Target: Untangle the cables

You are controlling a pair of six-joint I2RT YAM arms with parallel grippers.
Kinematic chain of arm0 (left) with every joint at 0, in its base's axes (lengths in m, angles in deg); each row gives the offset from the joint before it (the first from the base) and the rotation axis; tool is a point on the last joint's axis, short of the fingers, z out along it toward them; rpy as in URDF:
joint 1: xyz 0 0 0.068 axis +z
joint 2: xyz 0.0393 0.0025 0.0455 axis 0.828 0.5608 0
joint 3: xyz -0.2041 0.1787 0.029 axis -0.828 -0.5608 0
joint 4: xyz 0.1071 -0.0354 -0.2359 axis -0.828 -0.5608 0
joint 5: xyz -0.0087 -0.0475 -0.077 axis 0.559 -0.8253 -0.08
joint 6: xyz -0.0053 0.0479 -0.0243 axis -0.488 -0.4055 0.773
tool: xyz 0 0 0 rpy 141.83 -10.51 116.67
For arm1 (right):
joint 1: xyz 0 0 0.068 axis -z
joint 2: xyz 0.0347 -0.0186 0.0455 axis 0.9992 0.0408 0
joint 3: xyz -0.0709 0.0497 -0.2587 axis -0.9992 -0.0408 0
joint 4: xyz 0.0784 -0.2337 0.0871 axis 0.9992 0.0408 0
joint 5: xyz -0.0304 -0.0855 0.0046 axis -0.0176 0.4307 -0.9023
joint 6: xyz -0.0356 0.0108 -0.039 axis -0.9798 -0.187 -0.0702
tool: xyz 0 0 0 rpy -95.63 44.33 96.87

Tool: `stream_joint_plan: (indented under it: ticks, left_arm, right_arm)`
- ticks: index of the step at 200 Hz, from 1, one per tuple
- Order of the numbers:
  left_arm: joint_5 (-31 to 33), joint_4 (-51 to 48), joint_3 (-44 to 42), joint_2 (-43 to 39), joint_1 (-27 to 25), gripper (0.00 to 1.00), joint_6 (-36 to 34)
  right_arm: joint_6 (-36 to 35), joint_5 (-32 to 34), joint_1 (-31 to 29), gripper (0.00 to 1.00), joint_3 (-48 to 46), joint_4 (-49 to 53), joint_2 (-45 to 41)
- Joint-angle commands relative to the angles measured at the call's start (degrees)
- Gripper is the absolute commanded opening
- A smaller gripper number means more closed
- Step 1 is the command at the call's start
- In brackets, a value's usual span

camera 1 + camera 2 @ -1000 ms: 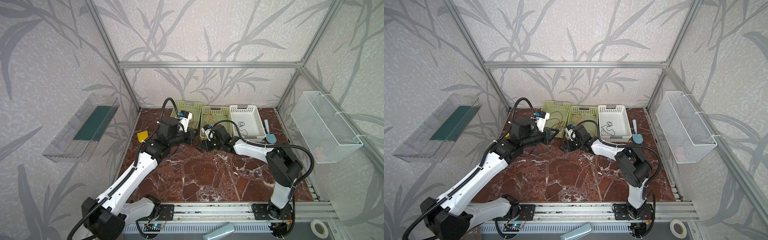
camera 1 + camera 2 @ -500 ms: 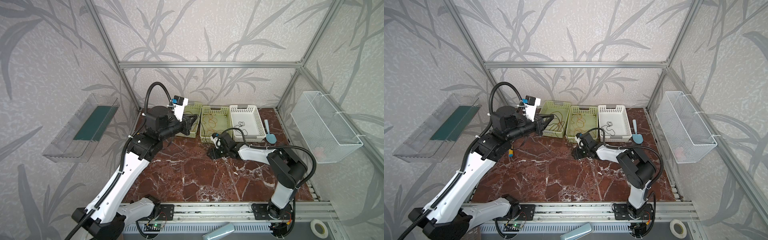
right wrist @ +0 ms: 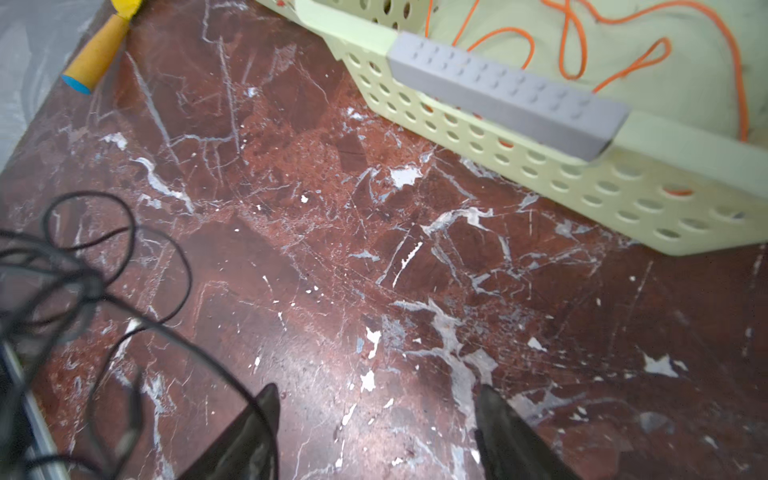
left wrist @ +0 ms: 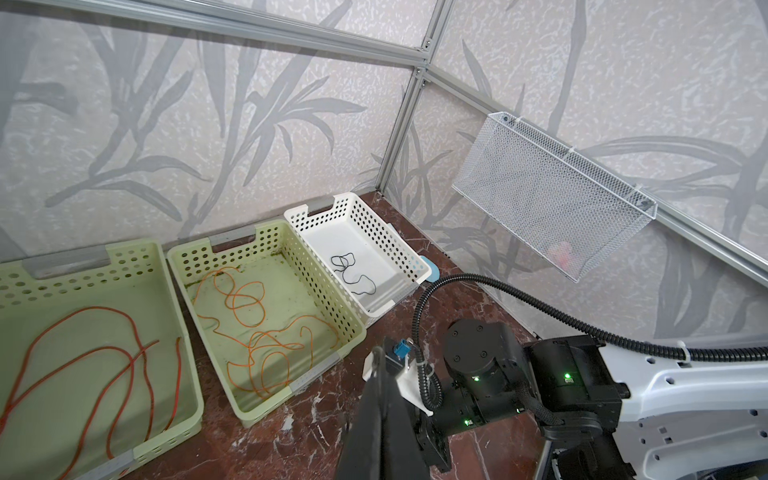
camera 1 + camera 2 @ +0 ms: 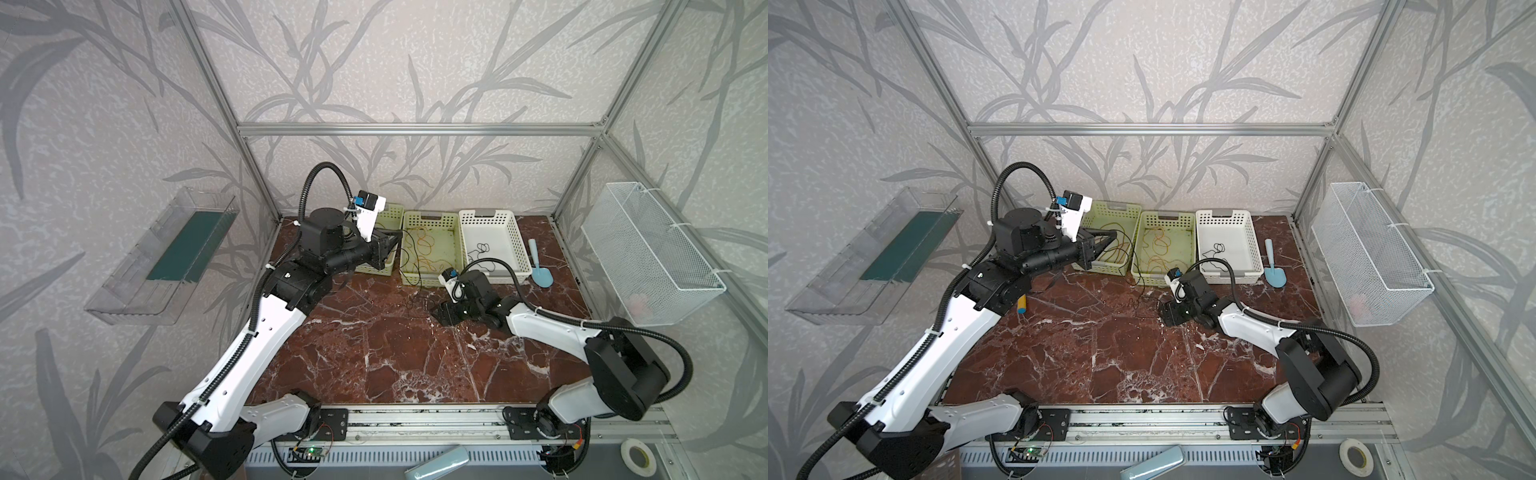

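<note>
My left gripper [image 5: 397, 241] [image 5: 1113, 237] [image 4: 377, 359] is raised over the near edge of the left green basket, shut on a thin black cable. That cable arcs down to a loose tangle [image 5: 411, 301] [image 5: 1136, 303] [image 3: 124, 270] on the marble table. My right gripper [image 5: 436, 313] [image 5: 1163, 318] [image 3: 376, 415] sits low over the table just right of the tangle, open and holding nothing. The red cable [image 4: 124, 361] lies in the left green basket. The orange cable [image 4: 257, 316] [image 5: 424, 249] [image 3: 573, 25] is curled in the middle green basket. A short black wire [image 4: 353, 274] [image 5: 482, 249] lies in the white basket.
Three baskets stand along the back wall: left green [image 4: 178, 311], middle green [image 4: 328, 299], white [image 4: 386, 245]. A blue scoop [image 5: 540, 270] lies right of them. An orange-handled tool [image 5: 1021, 305] [image 3: 99, 54] lies at the table's left. A mesh basket [image 5: 648, 253] hangs on the right wall.
My left gripper has lifted higher over the left basket, drawing the black cable with it. My right gripper has drawn back a little toward the table's middle.
</note>
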Motion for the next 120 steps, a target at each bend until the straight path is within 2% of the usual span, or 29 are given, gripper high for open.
stream_joint_plan:
  ticks: [1,66,93,120]
  left_arm:
    - [-3.4,3.6,-0.6,0.1,-0.4,0.0,1.1]
    - [-3.6,6.3,-2.0,-0.5,-1.0,0.0,2.6]
    - [-3.1,7.8,-2.0,-0.8,-1.7,0.0,3.2]
    - [-2.0,8.3,-1.6,-0.7,-2.2,0.0,3.1]
  right_arm:
    - [-4.6,-4.2,0.1,0.75,-2.1,-5.5,-3.8]
    - [-4.0,-10.6,0.2,0.73,-1.5,-12.2,-5.6]
    - [-1.3,-8.6,0.2,0.72,0.4,-10.7,-2.8]
    - [2.8,-10.2,0.1,0.72,-1.0,-16.1,-1.9]
